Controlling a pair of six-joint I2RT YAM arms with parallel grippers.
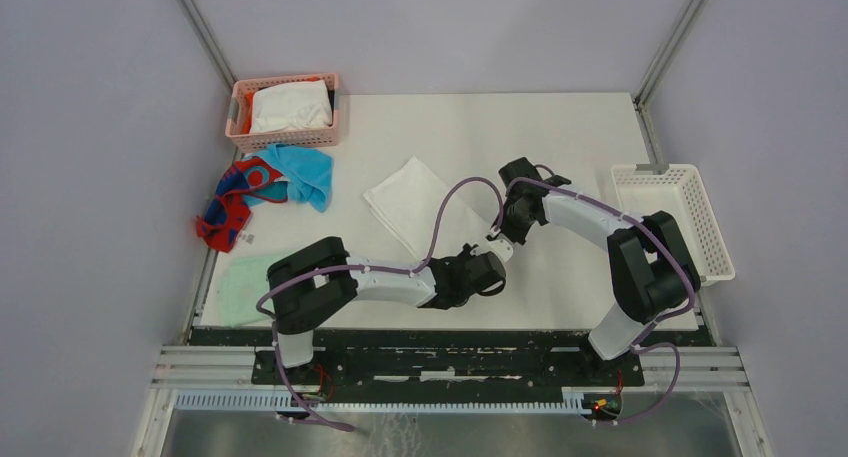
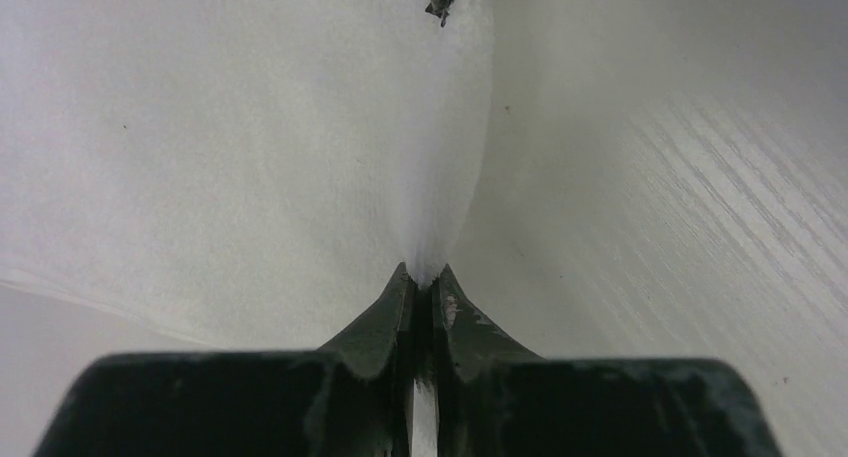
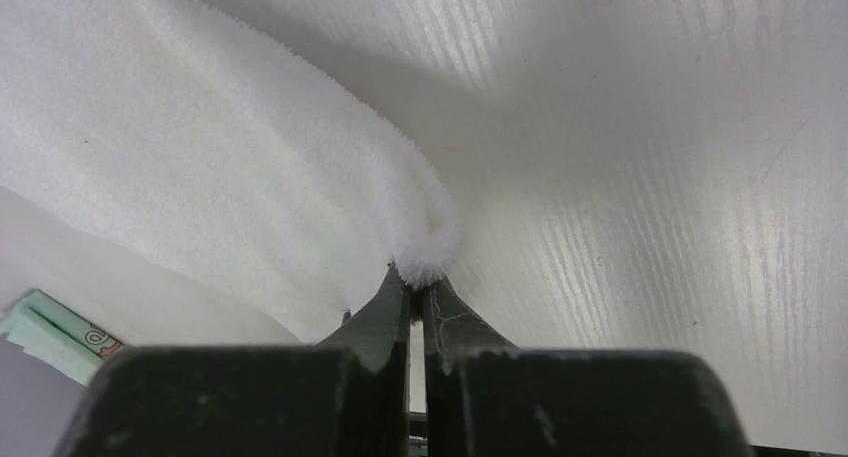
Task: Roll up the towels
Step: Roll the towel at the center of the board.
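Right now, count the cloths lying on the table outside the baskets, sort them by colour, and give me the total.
White: 1, the white towel, spread at the table's middle
Turquoise: 1, the turquoise towel, bunched at the left
Red with dark blue: 1, the red and dark-blue towel, next to the turquoise one
Mint green: 1, the mint-green cloth, folded at the near left
Total: 4

The left arm and the right arm wore white shells between chunky black joints. A thin lilac cable looped along each. The left hand and the right hand had dark, scuffed, tapering fingers.
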